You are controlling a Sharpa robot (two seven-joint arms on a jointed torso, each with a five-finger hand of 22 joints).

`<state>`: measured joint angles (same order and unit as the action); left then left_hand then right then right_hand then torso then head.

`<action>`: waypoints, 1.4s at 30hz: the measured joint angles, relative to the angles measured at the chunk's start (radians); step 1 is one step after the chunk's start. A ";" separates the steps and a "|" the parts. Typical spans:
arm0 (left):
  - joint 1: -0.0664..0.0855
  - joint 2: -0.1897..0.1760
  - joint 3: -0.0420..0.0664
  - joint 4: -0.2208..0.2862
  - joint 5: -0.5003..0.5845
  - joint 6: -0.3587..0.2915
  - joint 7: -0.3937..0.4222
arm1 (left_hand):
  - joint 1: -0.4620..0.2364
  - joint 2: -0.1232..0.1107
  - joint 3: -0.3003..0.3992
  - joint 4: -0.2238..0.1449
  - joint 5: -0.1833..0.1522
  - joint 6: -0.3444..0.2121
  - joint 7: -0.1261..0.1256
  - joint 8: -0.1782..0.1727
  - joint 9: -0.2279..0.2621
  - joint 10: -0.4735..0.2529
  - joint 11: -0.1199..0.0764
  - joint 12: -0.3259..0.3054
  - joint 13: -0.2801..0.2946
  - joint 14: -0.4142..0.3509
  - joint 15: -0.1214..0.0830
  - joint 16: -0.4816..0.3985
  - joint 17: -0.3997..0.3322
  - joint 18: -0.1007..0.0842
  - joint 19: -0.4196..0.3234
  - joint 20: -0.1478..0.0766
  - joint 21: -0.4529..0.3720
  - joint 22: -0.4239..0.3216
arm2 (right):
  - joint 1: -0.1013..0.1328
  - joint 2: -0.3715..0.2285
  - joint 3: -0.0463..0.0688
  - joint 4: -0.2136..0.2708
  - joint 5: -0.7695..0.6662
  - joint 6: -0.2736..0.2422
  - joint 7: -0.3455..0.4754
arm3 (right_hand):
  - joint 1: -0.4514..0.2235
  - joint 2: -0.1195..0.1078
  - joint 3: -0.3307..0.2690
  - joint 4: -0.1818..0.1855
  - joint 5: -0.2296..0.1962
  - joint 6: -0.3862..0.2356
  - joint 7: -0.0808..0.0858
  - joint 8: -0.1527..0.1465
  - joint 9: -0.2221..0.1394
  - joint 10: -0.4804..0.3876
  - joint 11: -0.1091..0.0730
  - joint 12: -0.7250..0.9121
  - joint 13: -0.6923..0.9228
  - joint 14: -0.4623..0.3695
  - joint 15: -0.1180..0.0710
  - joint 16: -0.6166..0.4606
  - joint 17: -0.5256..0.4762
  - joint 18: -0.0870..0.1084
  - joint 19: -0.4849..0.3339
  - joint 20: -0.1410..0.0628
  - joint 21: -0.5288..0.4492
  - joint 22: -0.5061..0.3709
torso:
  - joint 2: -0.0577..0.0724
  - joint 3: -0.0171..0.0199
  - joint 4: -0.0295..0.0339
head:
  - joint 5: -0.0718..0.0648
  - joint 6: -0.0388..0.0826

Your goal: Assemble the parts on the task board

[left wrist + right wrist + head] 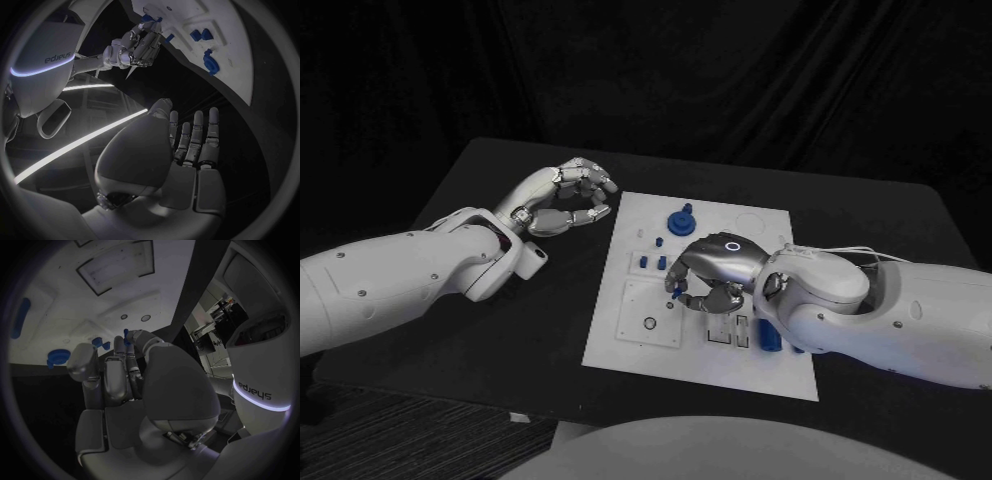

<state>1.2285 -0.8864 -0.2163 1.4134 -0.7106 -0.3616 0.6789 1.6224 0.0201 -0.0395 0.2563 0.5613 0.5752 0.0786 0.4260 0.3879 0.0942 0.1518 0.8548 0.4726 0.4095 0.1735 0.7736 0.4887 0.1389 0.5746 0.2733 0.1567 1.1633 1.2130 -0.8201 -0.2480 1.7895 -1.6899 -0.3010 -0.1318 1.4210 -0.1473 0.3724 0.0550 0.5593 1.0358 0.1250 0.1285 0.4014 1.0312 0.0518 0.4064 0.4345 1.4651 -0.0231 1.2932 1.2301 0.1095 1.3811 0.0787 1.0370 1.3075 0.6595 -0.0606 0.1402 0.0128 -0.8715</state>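
The right arm (906, 315) lies nearest, reaching over the white board's (625, 350) near right part. The black worktop (516, 340) carries that board in its middle. The left hand (567, 205) hovers just off the board's far left corner, fingers curled toward the thumb with nothing between them. The right hand (711, 275) is over the board's middle, fingers bent down around a small blue peg (676, 294); whether it truly grips it, I cannot tell. A larger blue knob (681, 220) stands near the board's far edge, beyond that hand. The pegs look light, rigid and smooth, likely slippery, so best pinched across the shank near the top.
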 measured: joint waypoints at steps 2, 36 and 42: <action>0.000 0.004 0.000 0.000 0.000 0.001 0.000 | 0.000 0.000 0.000 0.000 0.000 0.000 0.000 0.000 -0.001 0.000 0.000 0.000 -0.001 0.000 0.000 0.000 0.000 0.002 0.003 -0.004 0.000 0.000 | -0.006 0.007 0.000 -0.005 -0.006 0.007 -0.001 | 0.000 0.000 0.000 0.000 0.000 0.000 0.000 -0.003 0.000 0.000 0.000 0.000 -0.001 0.000 0.000 0.000 0.000 0.000 0.000 0.000 0.000 0.000 | 0.000 0.0002 0.0011 | 0.000 -0.001; 0.000 0.018 0.000 -0.009 0.000 0.016 0.000 | 0.008 0.000 0.006 -0.006 0.005 -0.003 0.004 0.004 -0.004 0.000 0.007 0.000 -0.004 0.000 0.007 0.000 -0.001 0.008 0.007 0.000 0.000 0.003 | -0.039 0.042 0.000 -0.044 -0.092 0.029 -0.004 | 0.000 0.000 0.003 -0.003 -0.004 0.000 0.000 -0.004 -0.002 0.000 0.000 0.000 -0.005 0.000 0.000 0.000 0.001 0.000 -0.004 0.004 0.000 0.000 | 0.000 0.0025 0.0011 | 0.013 -0.001; -0.002 0.022 0.000 -0.015 0.000 0.019 0.000 | 0.012 0.004 0.006 -0.006 0.009 -0.003 0.004 0.004 -0.004 0.000 0.007 0.000 -0.004 0.000 0.007 0.000 -0.002 0.008 0.007 0.000 0.000 0.005 | -0.039 0.043 0.000 -0.046 -0.103 0.021 -0.004 | 0.000 0.000 0.003 -0.003 -0.004 0.000 0.000 -0.004 -0.002 0.000 0.000 -0.004 -0.006 0.000 0.000 0.000 0.001 0.000 -0.004 0.004 0.000 0.000 | 0.000 0.0023 0.0005 | 0.015 -0.001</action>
<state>1.2269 -0.8645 -0.2164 1.3986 -0.7105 -0.3421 0.6788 1.6347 0.0246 -0.0339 0.2508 0.5702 0.5718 0.0822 0.4298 0.3839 0.0944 0.1590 0.8548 0.4688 0.4095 0.1807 0.7735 0.4870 0.1469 0.5818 0.2733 0.1567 1.1679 1.1736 -0.7767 -0.2478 1.7434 -1.7927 -0.2799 -0.1354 1.4210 -0.1473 0.3752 0.0523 0.5558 1.0359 0.1249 0.1248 0.3994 1.0310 0.0519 0.4027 0.4286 1.4650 -0.0231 1.2932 1.2310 0.1096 1.3774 0.0823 1.0366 1.3073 0.6592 -0.0583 0.1406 0.0281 -0.8725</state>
